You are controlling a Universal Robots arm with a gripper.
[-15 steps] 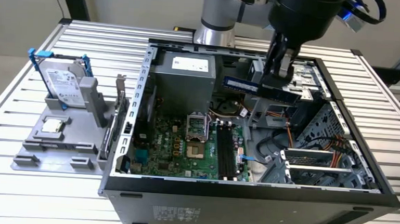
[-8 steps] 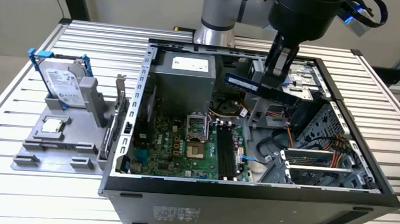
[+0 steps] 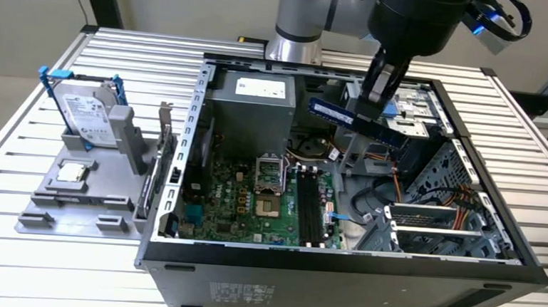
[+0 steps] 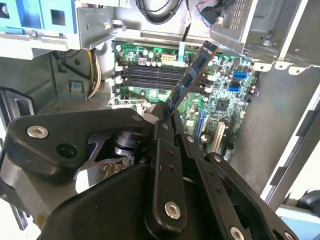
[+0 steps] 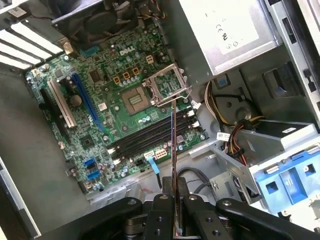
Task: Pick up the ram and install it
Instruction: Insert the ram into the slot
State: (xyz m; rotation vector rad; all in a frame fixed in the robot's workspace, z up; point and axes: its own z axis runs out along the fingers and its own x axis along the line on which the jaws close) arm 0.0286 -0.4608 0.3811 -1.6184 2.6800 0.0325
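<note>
Exterior view, gripper (image 3: 370, 102) pinching the ram (image 3: 357, 121), held in the air above the open computer case (image 3: 344, 261), second wrist view, ram tilted over the green motherboard (image 4: 220, 102), first wrist view, ram edge-on above the black memory slots (image 5: 150, 136).

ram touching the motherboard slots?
Apart. The exterior view shows the ram, held in the gripper, up in the air with clear space between it and the black slots below.
</note>
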